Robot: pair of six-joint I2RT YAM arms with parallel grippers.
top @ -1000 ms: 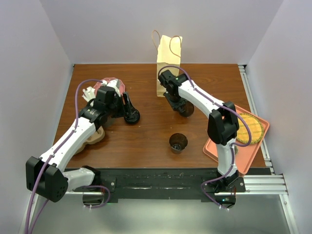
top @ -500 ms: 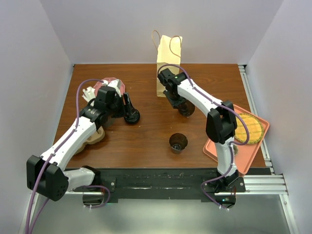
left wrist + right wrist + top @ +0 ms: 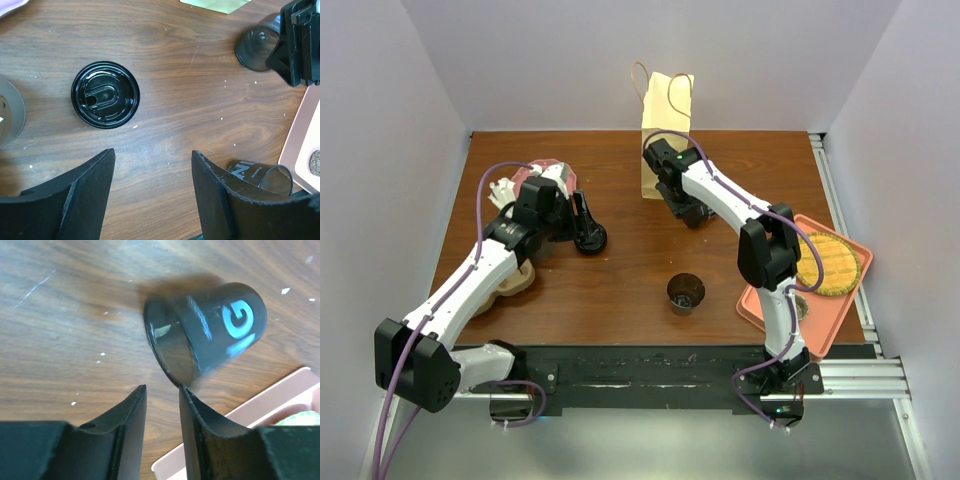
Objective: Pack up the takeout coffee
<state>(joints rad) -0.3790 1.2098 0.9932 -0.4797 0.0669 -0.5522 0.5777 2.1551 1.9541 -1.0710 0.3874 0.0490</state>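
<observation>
While the left gripper hangs released, its fingers spread wide over bare wood, a loose black lid lies flat just beyond them, toward the left edge of the tabletop. By the middle of the far edge, the right gripper reaches out just in front of the upright paper bag. Its fingers stand a narrow gap apart and grasp nothing. The takeout coffee is just past those fingertips, free of them, tilted well off upright and blurred, so I cannot tell whether it wears a lid. A second, open cup stands near the middle of the near edge, and a pink tray occupies the near right corner.
</observation>
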